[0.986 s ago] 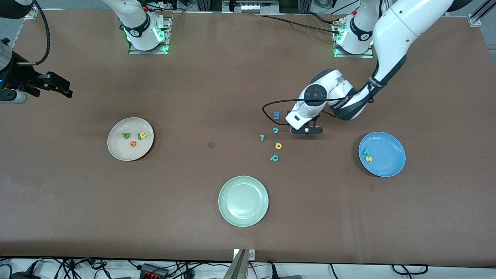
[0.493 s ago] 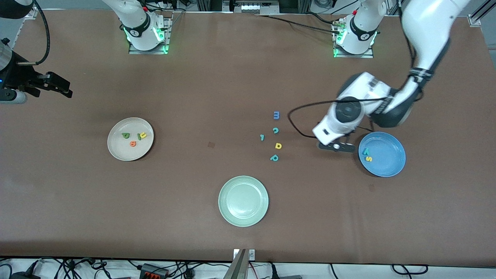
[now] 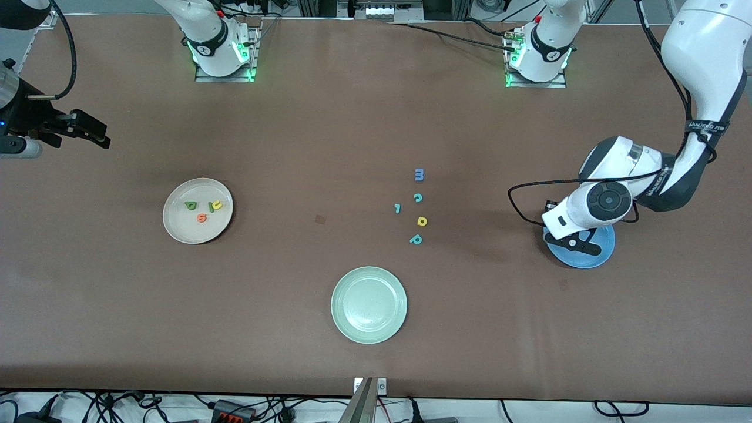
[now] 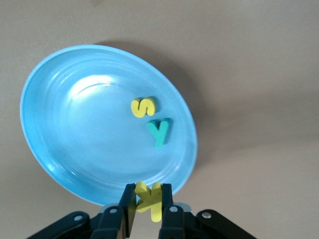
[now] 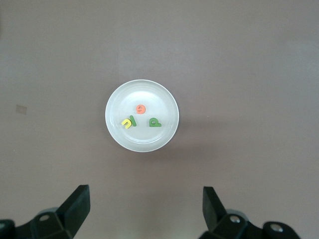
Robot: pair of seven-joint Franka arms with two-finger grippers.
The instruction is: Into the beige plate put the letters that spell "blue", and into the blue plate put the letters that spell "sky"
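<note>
left gripper (image 4: pixel 148 206) fingers pinch yellow k (image 4: pixel 149 199) over blue plate (image 3: pixel 605 249), largely hidden; right gripper (image 5: pixel 144 209) fingers spread.

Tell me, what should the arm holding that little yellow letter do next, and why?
Probably open its fingers and drop it. The left gripper pinches the yellow k over the rim of the blue plate, where the yellow s and teal y already lie. Nudging slightly inward first might be safer. The right gripper waits, open.

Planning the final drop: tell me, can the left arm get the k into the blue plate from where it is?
Probably yes: the left gripper holds the yellow k right over the blue plate rim, nothing between.
</note>
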